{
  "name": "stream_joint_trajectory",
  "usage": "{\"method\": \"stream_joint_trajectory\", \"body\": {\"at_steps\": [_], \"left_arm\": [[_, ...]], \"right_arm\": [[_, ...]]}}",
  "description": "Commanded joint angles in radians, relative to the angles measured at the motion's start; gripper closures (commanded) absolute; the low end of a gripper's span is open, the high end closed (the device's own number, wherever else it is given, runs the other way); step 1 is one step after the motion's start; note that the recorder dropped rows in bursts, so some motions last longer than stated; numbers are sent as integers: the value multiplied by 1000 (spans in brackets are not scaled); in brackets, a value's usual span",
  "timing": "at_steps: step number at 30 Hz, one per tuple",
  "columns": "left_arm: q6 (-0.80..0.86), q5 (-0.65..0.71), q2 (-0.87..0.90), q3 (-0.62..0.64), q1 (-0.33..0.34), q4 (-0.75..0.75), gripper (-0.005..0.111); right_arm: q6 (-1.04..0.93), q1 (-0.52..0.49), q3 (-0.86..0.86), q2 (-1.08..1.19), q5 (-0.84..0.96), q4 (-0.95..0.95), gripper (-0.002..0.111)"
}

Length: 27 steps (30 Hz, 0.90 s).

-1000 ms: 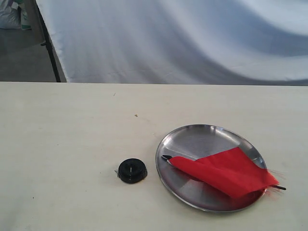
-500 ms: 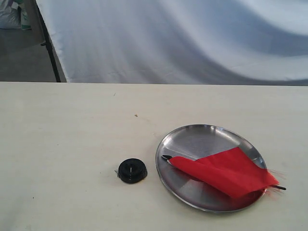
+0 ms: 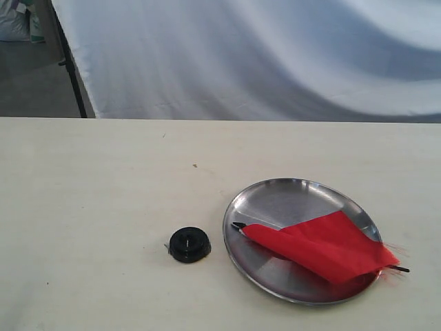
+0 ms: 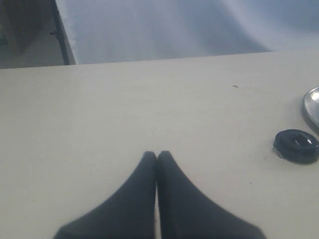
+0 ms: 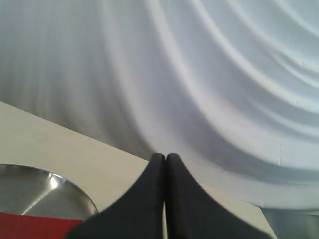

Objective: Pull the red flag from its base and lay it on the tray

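Note:
The red flag (image 3: 322,247) lies flat across the tray (image 3: 289,196), its black stick tip pointing left and its frayed edge hanging over the right rim. Left of the tray, the base (image 3: 189,244) sits alone on the table. Neither gripper shows in the exterior view. In the left wrist view my left gripper (image 4: 157,155) is shut and empty above bare table, with the base (image 4: 296,145) and a sliver of the tray (image 4: 313,107) off to one side. My right gripper (image 5: 165,158) is shut and empty, raised beside the tray (image 5: 35,191), where a strip of the red flag (image 5: 40,226) shows.
A pale wooden table (image 3: 103,186) carries everything. White cloth (image 3: 275,55) hangs behind its far edge, and a black stand leg (image 3: 69,62) rises at the back left.

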Motion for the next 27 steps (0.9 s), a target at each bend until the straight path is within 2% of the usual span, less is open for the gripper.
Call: {"method": "stream_joint_trajectory", "body": {"at_steps": [1, 10, 12, 14, 16, 18, 19, 24, 27], "left_arm": [[-2, 0, -4, 3, 5, -10, 107], [-2, 0, -4, 3, 5, -10, 107], [-2, 0, -4, 3, 5, -10, 107], [-2, 0, -4, 3, 5, -10, 107], [-2, 0, -4, 3, 5, -10, 107], [-2, 0, -4, 3, 5, -7, 107], [-2, 0, -4, 3, 5, -7, 107], [-2, 0, -4, 3, 5, -7, 107], [-2, 0, -4, 3, 5, -7, 107]], "right_arm": [[6, -4, 8, -6, 5, -46, 109], [6, -4, 8, -6, 4, -64, 109], [202, -4, 8, -6, 8, -104, 109], [770, -4, 19, -6, 30, -359, 109], [952, -4, 50, -6, 30, -517, 109], [1053, -4, 77, -6, 30, -610, 109], [1077, -4, 77, -6, 125, -615, 109], [1075, -4, 77, -6, 148, -615, 109], [1080, -4, 77, -6, 229, -615, 109]]}}
